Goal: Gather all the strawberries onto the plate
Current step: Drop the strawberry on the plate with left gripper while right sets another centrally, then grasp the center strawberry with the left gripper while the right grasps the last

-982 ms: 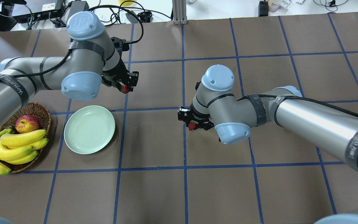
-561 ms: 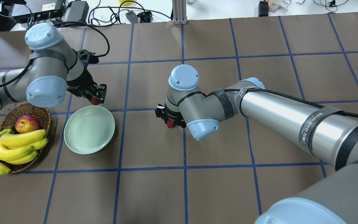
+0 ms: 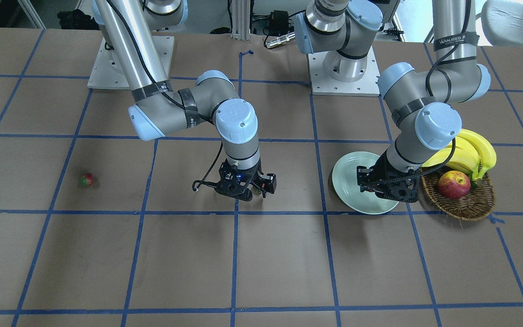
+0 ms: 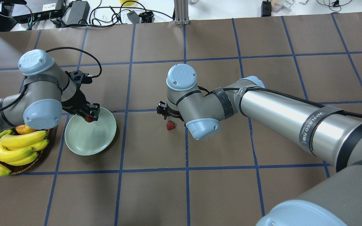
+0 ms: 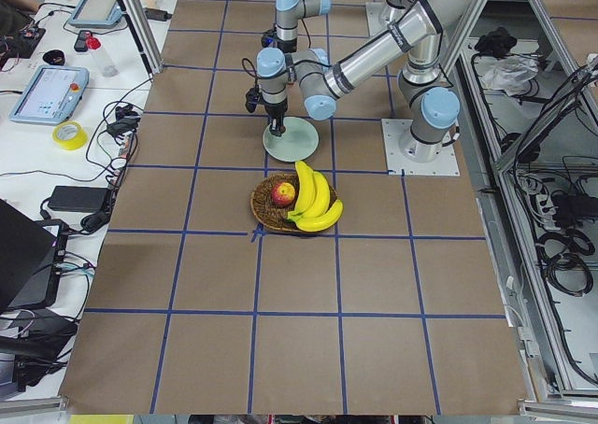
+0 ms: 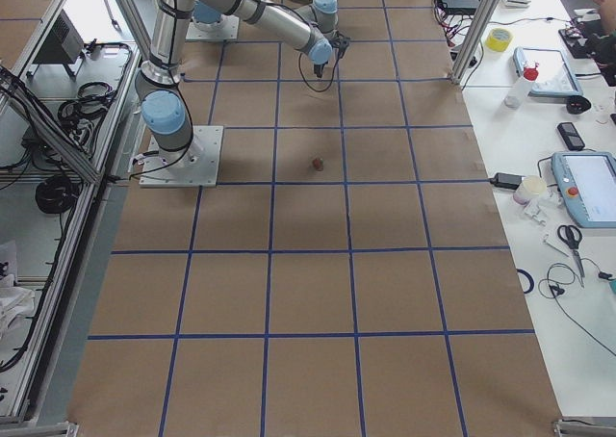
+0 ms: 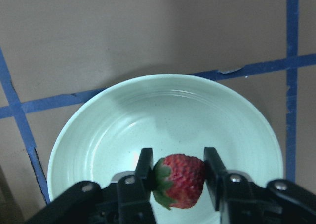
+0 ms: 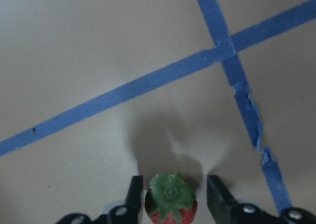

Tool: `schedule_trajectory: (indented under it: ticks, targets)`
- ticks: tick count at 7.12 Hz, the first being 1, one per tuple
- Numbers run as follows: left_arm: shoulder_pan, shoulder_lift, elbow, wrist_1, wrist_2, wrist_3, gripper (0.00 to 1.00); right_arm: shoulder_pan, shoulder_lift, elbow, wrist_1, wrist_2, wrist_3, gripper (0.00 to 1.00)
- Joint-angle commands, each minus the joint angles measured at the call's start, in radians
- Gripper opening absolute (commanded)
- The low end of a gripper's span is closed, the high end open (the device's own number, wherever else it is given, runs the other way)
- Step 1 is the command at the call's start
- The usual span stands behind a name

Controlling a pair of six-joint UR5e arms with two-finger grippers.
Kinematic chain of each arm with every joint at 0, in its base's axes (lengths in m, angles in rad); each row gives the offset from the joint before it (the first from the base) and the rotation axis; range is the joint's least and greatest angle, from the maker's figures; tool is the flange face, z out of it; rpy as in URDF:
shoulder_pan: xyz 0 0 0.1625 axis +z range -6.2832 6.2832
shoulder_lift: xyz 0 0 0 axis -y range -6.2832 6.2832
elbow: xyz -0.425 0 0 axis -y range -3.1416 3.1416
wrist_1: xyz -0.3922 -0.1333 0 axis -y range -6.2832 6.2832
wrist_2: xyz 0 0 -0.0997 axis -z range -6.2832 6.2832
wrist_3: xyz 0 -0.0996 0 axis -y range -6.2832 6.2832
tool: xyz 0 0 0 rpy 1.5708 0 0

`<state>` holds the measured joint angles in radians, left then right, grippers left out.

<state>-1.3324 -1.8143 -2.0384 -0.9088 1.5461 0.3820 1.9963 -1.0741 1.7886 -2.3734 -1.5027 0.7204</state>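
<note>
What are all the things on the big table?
strawberries: three, red with green caps; a strawberry in the left jaws over the plate, a strawberry on the table between the open right jaws, a strawberry lying alone on the table.
plate: one, pale green, beside the basket.
basket: one, brown wicker, near the left arm.
apple: one, red-yellow, in the basket.
bananas: one bunch, yellow, in the basket.
table: one, brown with blue tape lines.
arms: two, grey and pale blue; left arm with jaws shut on a strawberry, right arm with jaws open.
</note>
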Motion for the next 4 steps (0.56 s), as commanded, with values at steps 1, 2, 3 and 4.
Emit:
schedule_trajectory:
  ticks: [1, 2, 3, 4]
  targets:
    - [0.001, 0.009, 0.001, 0.024, -0.003, -0.002, 1.00, -0.132, -0.106, 0.009, 0.136, -0.034, -0.225, 1.00]
    - [-0.005, 0.015, 0.054, 0.002, -0.004, -0.006, 1.00, -0.216, -0.160, 0.023, 0.228, -0.036, -0.337, 1.00]
    - [-0.045, 0.026, 0.078, -0.033, -0.004, -0.043, 1.00, -0.284, -0.203, 0.058, 0.258, -0.039, -0.478, 1.00]
    - [-0.130, 0.032, 0.084, -0.035, -0.004, -0.189, 1.00, -0.360, -0.223, 0.102, 0.255, -0.089, -0.631, 1.00]
